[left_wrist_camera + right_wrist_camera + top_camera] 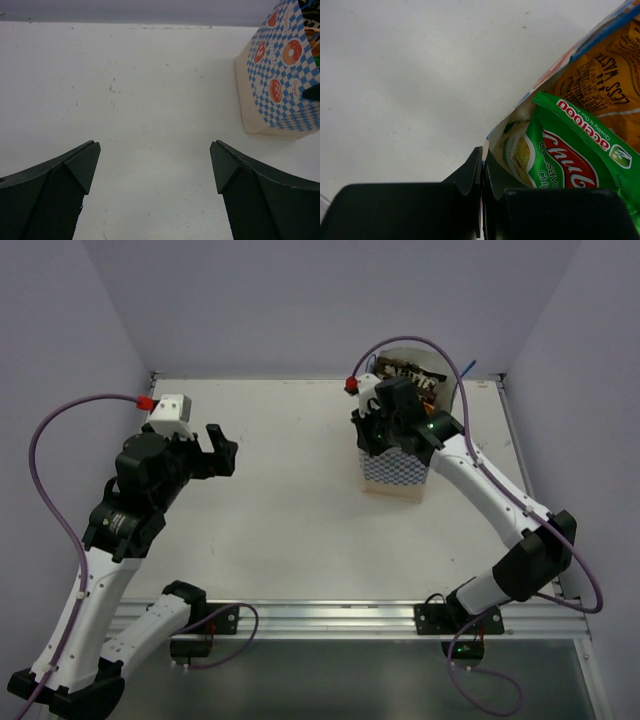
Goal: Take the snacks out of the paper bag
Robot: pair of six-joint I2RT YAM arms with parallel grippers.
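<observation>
The paper bag (pixel 398 474), tan with a blue-and-white checkered band, stands right of the table's middle; it also shows in the left wrist view (pixel 280 75). A dark brown packet (pixel 412 372) shows in its open mouth. In the right wrist view a green-and-white chip bag (pixel 560 155) and an orange packet (pixel 605 75) lie inside the bag. My right gripper (pixel 377 437) (pixel 483 156) is shut, pinching the bag's thin left wall (pixel 506 125) at the rim. My left gripper (pixel 222 452) (pixel 155 155) is open and empty, above bare table well left of the bag.
The white table (pixel 290 510) has raised walls at the back and sides and a metal rail (pixel 330 618) along the near edge. Purple cables (pixel 60 430) loop off both arms. The right arm's forearm (pixel 490 490) stretches along the bag's right side.
</observation>
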